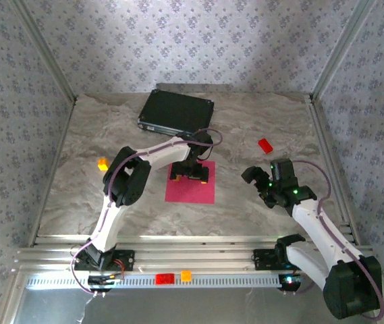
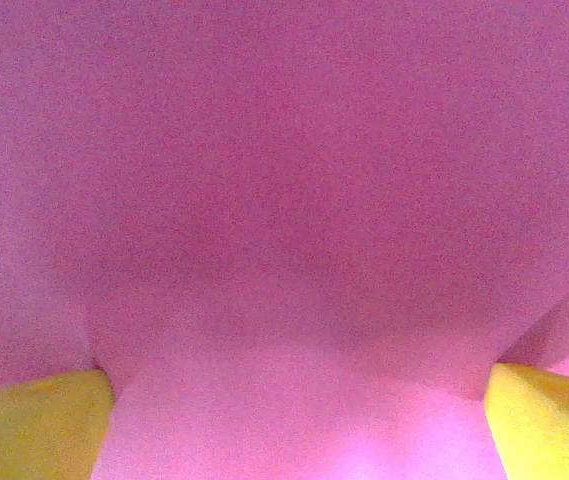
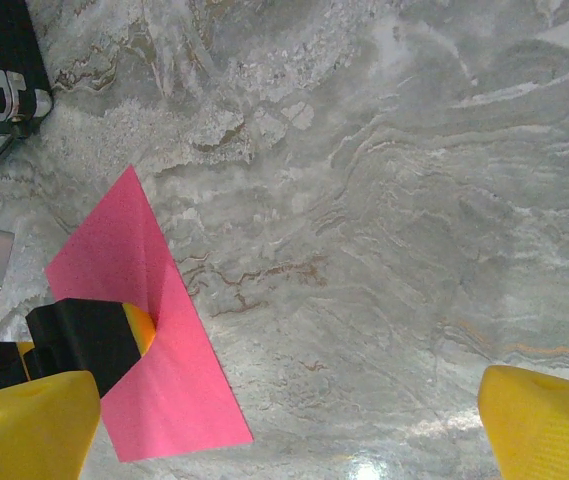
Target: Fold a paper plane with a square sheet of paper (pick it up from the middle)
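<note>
Left gripper (image 1: pixel 191 179) wide on paper (image 1: pixel 193 195), case (image 1: pixel 176 111) closed

Nothing here can be read from where I stand: no letters, numbers, brand or label show on the black case (image 1: pixel 176 111) or the square sheet of paper (image 1: pixel 192 192)

**What is there, counted**

There is one pink sheet (image 1: pixel 192 192) and one black case (image 1: pixel 176 111). The red blocks are two: one block (image 1: pixel 265 145) on the table (image 1: pixel 259 209), one block (image 1: pixel 165 279) on the front rail (image 1: pixel 245 278). The orange cubes are also two: one cube (image 1: pixel 102 163) on the table, one cube (image 1: pixel 186 275) on the rail. The arms are two: left arm (image 1: pixel 121 189), right arm (image 1: pixel 316 226).
</note>
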You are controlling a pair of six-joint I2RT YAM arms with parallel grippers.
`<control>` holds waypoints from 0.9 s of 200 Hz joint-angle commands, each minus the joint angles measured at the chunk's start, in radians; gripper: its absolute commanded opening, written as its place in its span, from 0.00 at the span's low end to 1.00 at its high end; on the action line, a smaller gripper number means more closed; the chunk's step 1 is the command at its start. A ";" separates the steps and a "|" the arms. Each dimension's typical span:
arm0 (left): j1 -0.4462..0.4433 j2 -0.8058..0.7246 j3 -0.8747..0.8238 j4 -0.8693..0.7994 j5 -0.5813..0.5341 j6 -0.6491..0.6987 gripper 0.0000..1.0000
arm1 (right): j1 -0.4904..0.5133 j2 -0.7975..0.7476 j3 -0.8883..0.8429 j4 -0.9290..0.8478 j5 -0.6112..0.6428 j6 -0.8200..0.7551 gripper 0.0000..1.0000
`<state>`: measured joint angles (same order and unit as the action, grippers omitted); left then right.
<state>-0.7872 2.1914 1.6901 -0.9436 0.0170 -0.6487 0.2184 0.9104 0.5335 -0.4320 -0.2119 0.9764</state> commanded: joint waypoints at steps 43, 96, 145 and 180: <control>-0.007 0.093 -0.049 -0.012 0.087 0.015 0.91 | 0.004 -0.013 0.001 -0.034 0.029 0.015 0.99; -0.008 0.051 -0.038 -0.011 0.061 0.019 0.89 | 0.004 -0.018 0.002 -0.036 0.028 0.016 0.99; -0.007 0.034 -0.041 -0.004 0.044 0.017 0.84 | 0.004 -0.023 -0.003 -0.043 0.032 0.018 0.99; -0.007 0.004 -0.056 0.015 0.045 0.009 0.77 | 0.004 -0.037 -0.007 -0.053 0.037 0.018 0.99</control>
<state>-0.7856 2.1799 1.6810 -0.9455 0.0101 -0.6376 0.2184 0.8936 0.5335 -0.4431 -0.1970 0.9791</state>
